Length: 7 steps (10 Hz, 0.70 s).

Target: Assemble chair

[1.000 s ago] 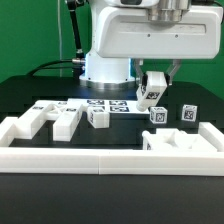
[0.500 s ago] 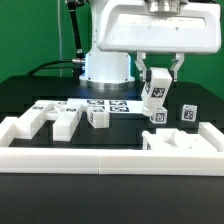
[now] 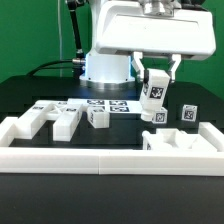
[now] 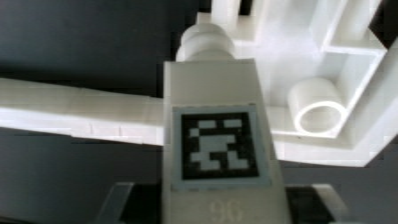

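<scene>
My gripper (image 3: 158,82) is shut on a long white chair part (image 3: 154,92) that carries a square tag, held nearly upright above the right side of the table. In the wrist view the same held part (image 4: 217,130) fills the middle, running from between my gripper's (image 4: 222,198) fingers out to a rounded peg end. Under it lies a white chair piece (image 4: 320,100) with a round socket. That piece (image 3: 182,143) rests against the border wall at the exterior view's right. Two small tagged blocks (image 3: 158,116) (image 3: 188,113) stand just below and beside the held part.
Three loose white parts (image 3: 45,118) (image 3: 67,123) (image 3: 97,116) sit at the exterior view's left. The marker board (image 3: 108,104) lies flat before the robot's base. A low white border wall (image 3: 90,160) runs along the front.
The held part has swung from a slant to nearly upright and shifted slightly toward the exterior view's right. Over the last half second it has barely moved.
</scene>
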{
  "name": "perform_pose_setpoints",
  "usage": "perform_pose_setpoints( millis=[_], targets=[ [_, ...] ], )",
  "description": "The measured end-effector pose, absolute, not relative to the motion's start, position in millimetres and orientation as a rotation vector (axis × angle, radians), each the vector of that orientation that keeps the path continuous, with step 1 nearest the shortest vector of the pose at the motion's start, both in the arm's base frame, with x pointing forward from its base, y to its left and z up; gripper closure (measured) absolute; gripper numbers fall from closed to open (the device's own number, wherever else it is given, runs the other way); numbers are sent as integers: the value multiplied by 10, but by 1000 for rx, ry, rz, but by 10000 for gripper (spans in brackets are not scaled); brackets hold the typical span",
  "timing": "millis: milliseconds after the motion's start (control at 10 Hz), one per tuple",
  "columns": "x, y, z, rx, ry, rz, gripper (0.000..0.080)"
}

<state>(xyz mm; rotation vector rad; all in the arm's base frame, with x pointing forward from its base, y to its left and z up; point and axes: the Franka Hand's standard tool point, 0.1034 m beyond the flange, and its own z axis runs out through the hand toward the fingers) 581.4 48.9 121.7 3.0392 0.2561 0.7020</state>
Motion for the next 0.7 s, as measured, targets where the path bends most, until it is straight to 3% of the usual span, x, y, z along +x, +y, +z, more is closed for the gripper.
perform_pose_setpoints(
  millis=[400,700],
  targets=[
    [5962,1004,1275,3074,266,718,508],
    [5960,968,1256,3068,275,712,508]
  ],
)
